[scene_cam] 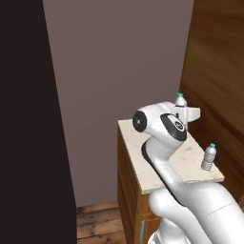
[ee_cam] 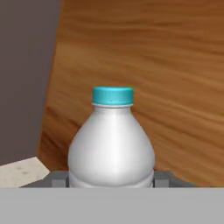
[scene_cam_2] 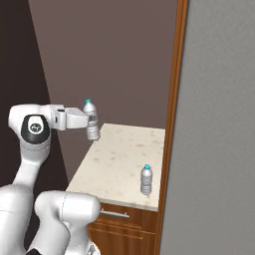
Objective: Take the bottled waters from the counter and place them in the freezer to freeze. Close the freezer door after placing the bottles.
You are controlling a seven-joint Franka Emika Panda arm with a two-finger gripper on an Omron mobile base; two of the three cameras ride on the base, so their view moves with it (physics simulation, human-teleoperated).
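One bottle [scene_cam_2: 91, 121] in gripper [scene_cam_2: 88, 119] (lifted); other bottle [scene_cam_2: 146, 180] on counter [scene_cam_2: 117, 159].

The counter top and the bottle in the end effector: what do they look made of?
Counter top: likely polished stone, pale beige with fine dark speckles, set on brown wood-grain cabinets. Held bottle: probably plastic, smooth with a soft sheen, pale grey-white body; its teal cap looks like matte plastic.

Arm raised with the forearm held level.
White arm bends at the elbow; claw [scene_cam_2: 92, 122] reaches out horizontally, jaws clamped on either side of a bottle [scene_cam_2: 91, 119] lifted upright.
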